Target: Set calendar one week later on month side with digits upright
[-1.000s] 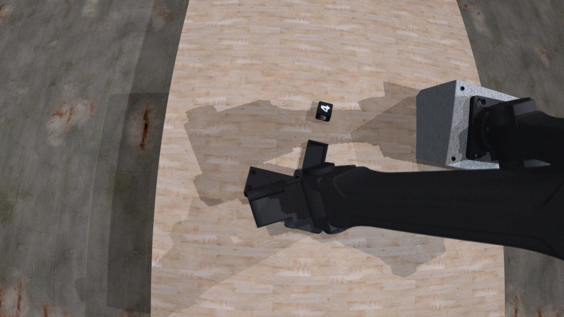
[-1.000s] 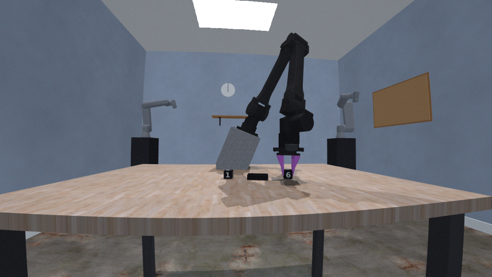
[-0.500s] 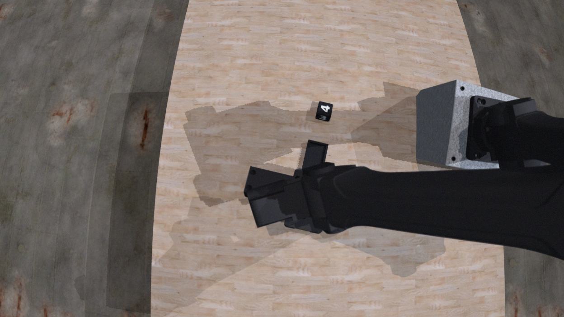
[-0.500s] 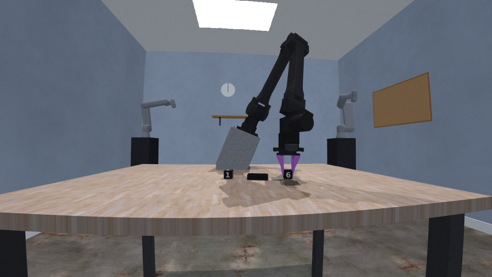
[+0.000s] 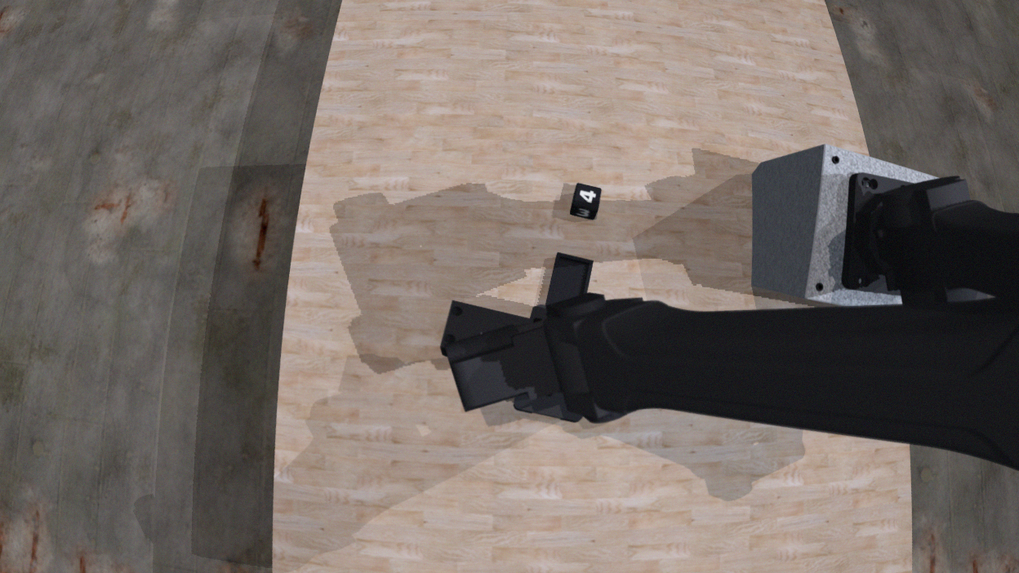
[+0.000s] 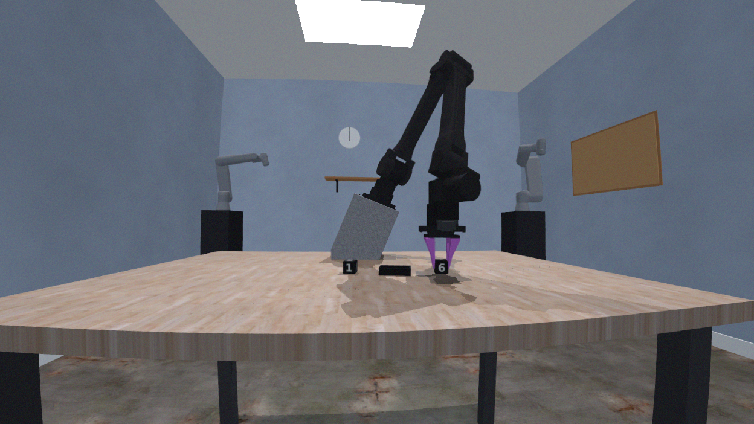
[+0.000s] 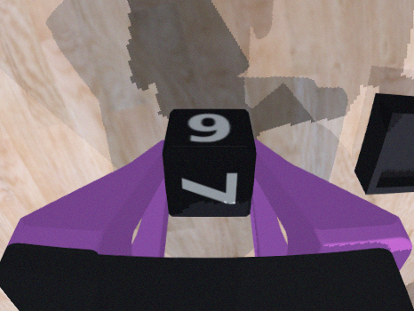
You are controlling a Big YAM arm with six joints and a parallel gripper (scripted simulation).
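My gripper (image 7: 209, 154), with purple fingers, is shut on a black cube (image 7: 208, 163) that shows a 7 toward the wrist camera and a 6 on its far face. In the front view the gripper (image 6: 441, 261) points straight down and holds this cube (image 6: 441, 267) just at the table top, its 6 facing the camera. The black tray (image 6: 394, 270) lies to its left; it also shows in the wrist view (image 7: 387, 147) and in the overhead view (image 5: 567, 277), partly under my arm. The second cube (image 6: 349, 266) (image 5: 585, 202) stands on the table left of the tray, showing a 1 in front and a 4 on top.
The arm's grey base block (image 5: 801, 228) stands at the table's far side, tilted in the front view (image 6: 364, 228). My black arm (image 5: 748, 363) crosses above the table and hides the held cube in the overhead view.
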